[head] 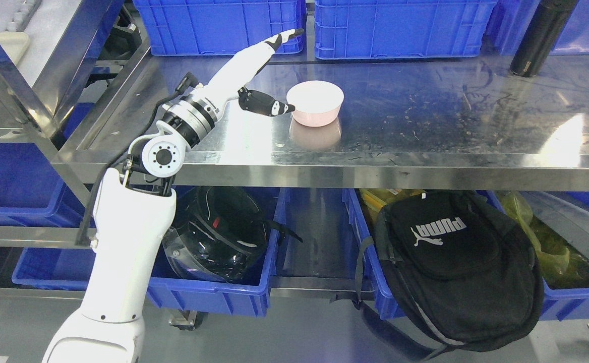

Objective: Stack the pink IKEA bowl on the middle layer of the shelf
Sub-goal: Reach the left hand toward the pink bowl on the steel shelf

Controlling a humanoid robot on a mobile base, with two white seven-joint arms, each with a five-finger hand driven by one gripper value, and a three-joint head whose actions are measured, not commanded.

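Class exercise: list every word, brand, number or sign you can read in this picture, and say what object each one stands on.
"PUMA", in white with the leaping-cat logo, reads upside down on the black backpack.
Small print near the base of the black bottle: too small to read.
Nothing else legible.

So the pink bowl (315, 103) sits a bit above and right of the frame's center, upright with the opening facing up. Outside is a soft pale pink; the rim and inside look lighter, almost white under the lighting. It's round with fairly straight sides tapering a little toward the base. It stands on the shiny steel shelf (425, 126) that runs across the middle of the frame, on the left half of it and set back from the front edge. You can see a blurry pinkish reflection of it in the metal right below. Looks like just one bowl, though I can't tell whether another is nested inside it.
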